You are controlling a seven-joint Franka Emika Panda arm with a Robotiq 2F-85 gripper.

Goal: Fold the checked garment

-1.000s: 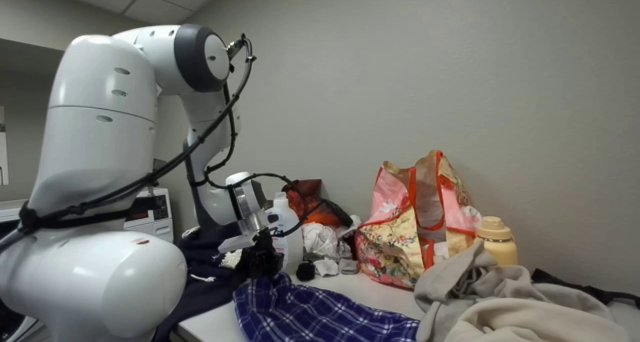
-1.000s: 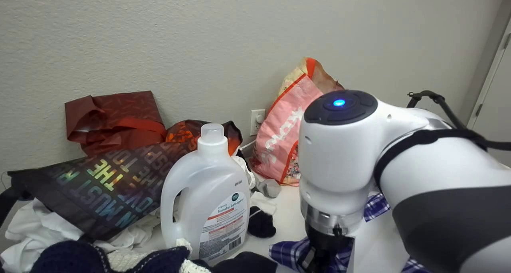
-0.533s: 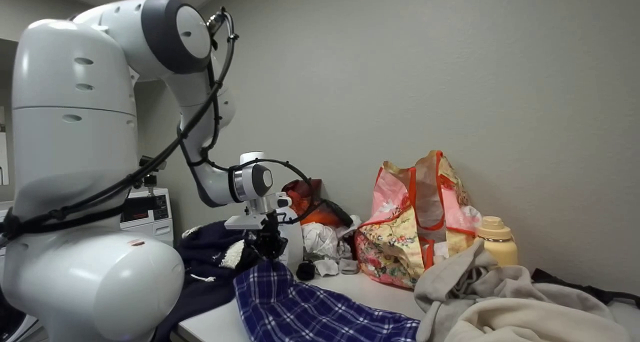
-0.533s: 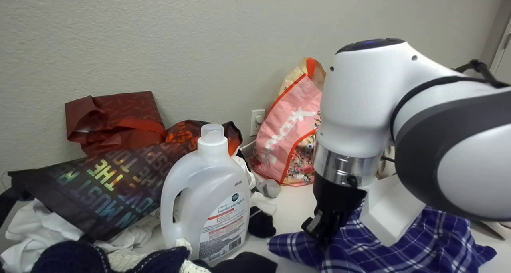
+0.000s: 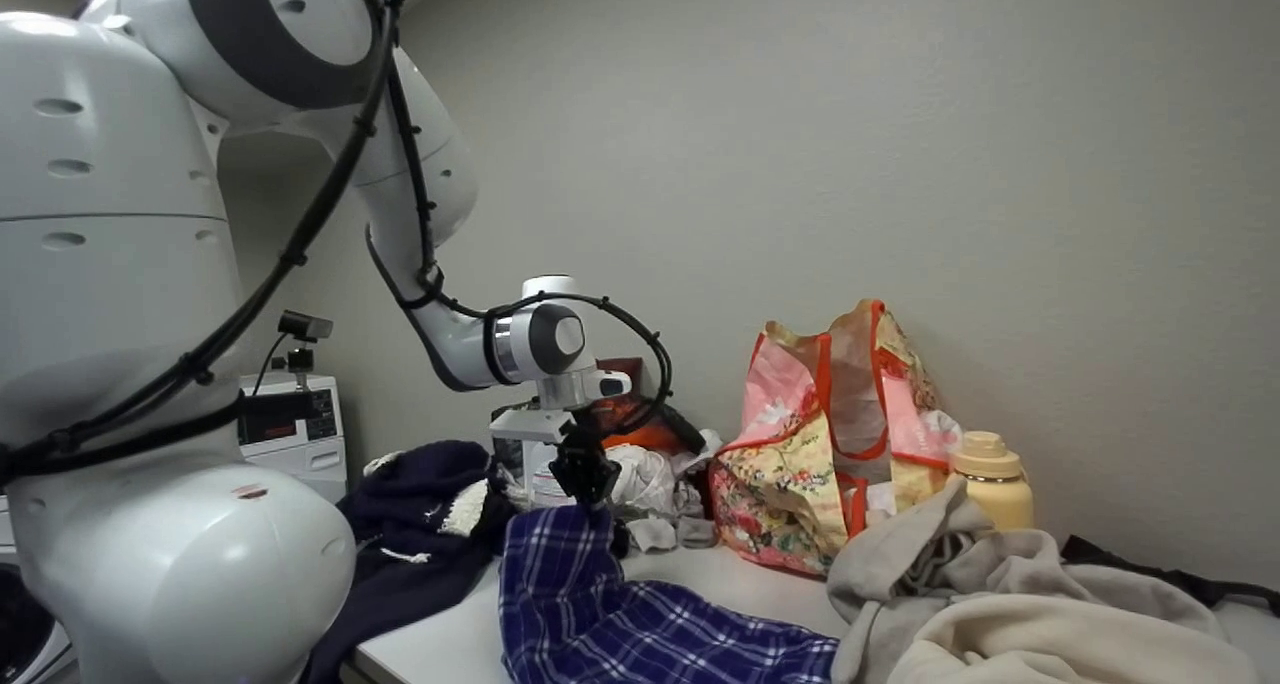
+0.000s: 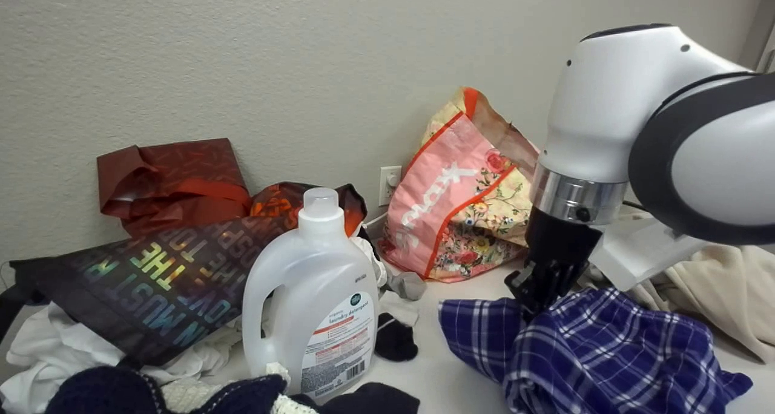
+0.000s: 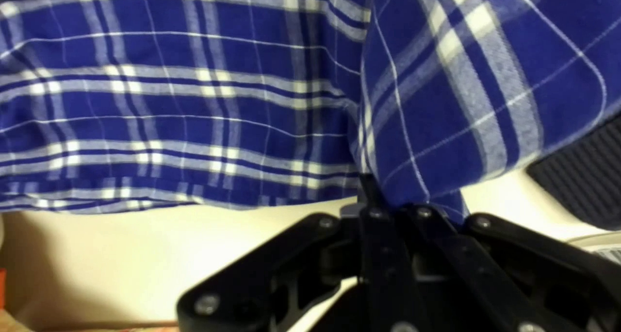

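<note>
Jaws point downward, pinching the checked garment [image 6: 605,353]; arm [image 5: 445,179] bent.

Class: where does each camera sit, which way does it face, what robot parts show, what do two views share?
In an exterior view: near the arm, facing the wall across the table; much of it and the gripper show.
In an exterior view: before the navy garment and detergent jug, facing the wall; the arm's outer end and the gripper show.
Wrist view: on the arm's end, looking down past the fingers at the checked garment.
Both exterior views share the floral bag, checked garment and gripper.
</note>
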